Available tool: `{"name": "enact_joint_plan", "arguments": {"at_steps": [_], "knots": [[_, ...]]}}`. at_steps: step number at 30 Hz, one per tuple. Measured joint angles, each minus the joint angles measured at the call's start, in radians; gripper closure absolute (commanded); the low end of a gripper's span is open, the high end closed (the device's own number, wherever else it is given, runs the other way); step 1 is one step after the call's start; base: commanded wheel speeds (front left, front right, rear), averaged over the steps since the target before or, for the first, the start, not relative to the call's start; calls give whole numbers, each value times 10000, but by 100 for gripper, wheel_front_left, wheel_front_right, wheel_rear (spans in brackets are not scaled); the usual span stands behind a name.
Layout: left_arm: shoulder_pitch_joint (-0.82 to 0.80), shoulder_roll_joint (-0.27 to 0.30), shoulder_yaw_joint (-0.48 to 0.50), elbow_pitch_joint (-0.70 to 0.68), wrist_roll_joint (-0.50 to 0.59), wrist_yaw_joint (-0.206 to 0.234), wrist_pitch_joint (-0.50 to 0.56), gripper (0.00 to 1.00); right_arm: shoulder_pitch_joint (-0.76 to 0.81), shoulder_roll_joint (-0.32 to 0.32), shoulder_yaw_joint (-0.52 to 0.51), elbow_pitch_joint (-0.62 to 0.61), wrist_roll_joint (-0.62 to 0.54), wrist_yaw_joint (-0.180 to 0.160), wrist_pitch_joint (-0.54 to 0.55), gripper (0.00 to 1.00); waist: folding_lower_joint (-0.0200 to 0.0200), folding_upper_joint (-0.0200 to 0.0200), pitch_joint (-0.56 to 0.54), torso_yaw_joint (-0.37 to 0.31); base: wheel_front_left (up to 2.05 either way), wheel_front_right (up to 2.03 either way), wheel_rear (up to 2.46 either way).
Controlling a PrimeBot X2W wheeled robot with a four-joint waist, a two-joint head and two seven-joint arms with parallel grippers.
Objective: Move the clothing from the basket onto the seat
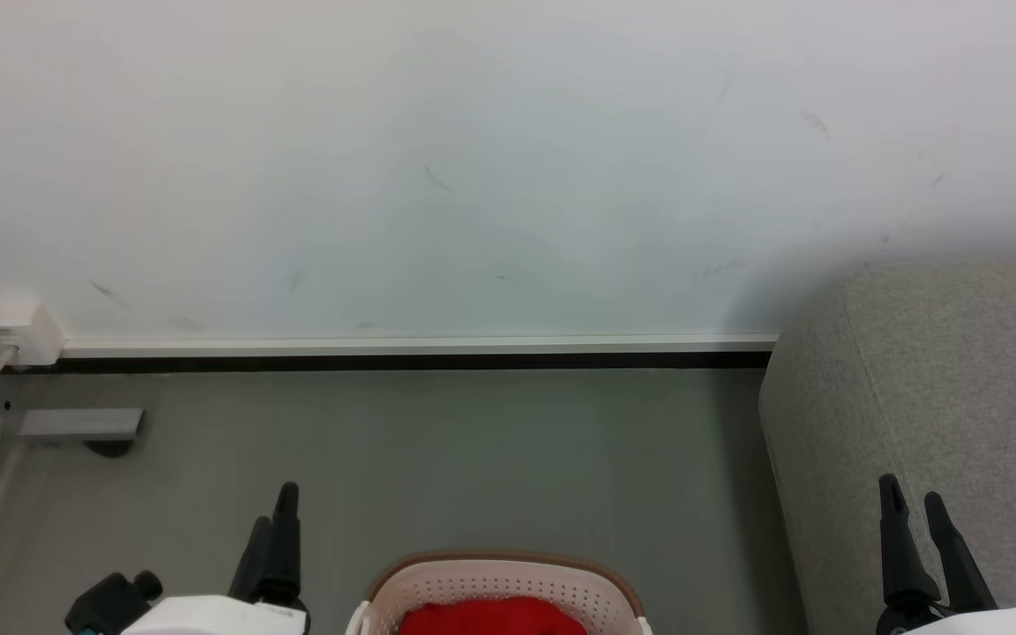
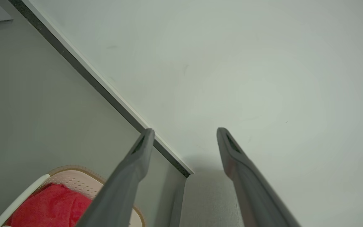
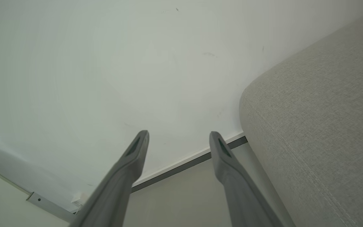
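The cream-white basket [image 1: 508, 586] with a brown rim and small round holes stands on the floor at the bottom centre of the head view, with red clothing [image 1: 492, 617] inside; the same basket [image 2: 74, 179] and red clothing [image 2: 49, 206] sit at the lower left of the left wrist view. The grey woven seat [image 1: 931, 414] rises at the right, also in the right wrist view [image 3: 320, 126]. My left gripper [image 1: 274, 516] hangs open left of the basket, empty [image 2: 184, 130]. My right gripper [image 1: 912, 498] stands open in front of the seat, empty [image 3: 179, 134].
A white wall [image 1: 473, 159] with a dark skirting strip [image 1: 384, 360] closes the far side. A white socket box [image 1: 12, 328] and a grey bracket [image 1: 80, 425] sit at the far left. Grey floor [image 1: 437, 459] lies between basket and wall.
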Motion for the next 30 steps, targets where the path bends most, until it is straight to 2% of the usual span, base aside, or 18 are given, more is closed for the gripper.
{"name": "enact_joint_plan", "arguments": {"at_steps": [15,30], "knots": [[3,10,-142,-144,3467,96,-437,0,110,-12,194,-56,-2222,-2,-435,0,0,0,-30,107,0,0,0],[136,27,-173,-98,5703,38,-796,0,269,-29,293,153,-4069,0,-834,0,0,-1,-104,136,0,0,0]]}}
